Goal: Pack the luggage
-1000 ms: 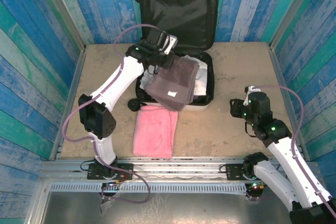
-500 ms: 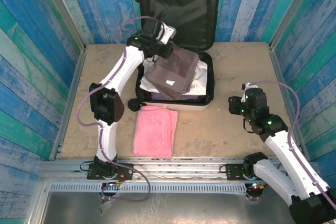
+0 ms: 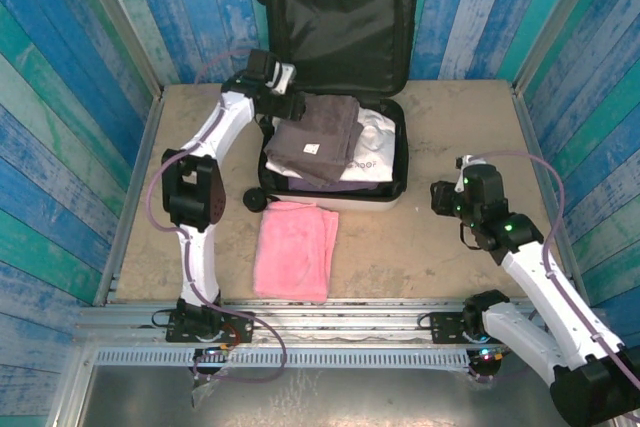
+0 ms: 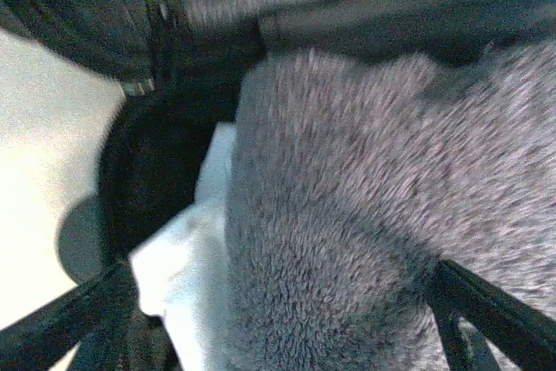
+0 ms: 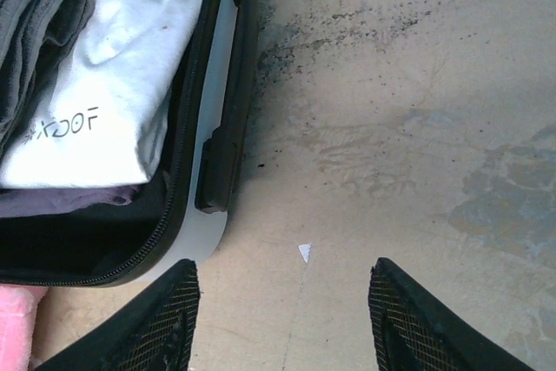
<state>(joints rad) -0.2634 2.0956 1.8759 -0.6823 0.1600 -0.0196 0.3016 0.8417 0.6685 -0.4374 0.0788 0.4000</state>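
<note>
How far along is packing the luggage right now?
Done: a white garment and a grey towel lie inside the open luggage. In hand: the left tool sits open over the towel's far-left corner. Left: the pink towel lies on the table in front; the right tool hovers open, empty; the lid is up.

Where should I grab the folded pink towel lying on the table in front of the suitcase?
Probably pinch the near short edge of the folded pink towel from above: it lies flat, and its far edge meets the white hard-shell suitcase.
</note>
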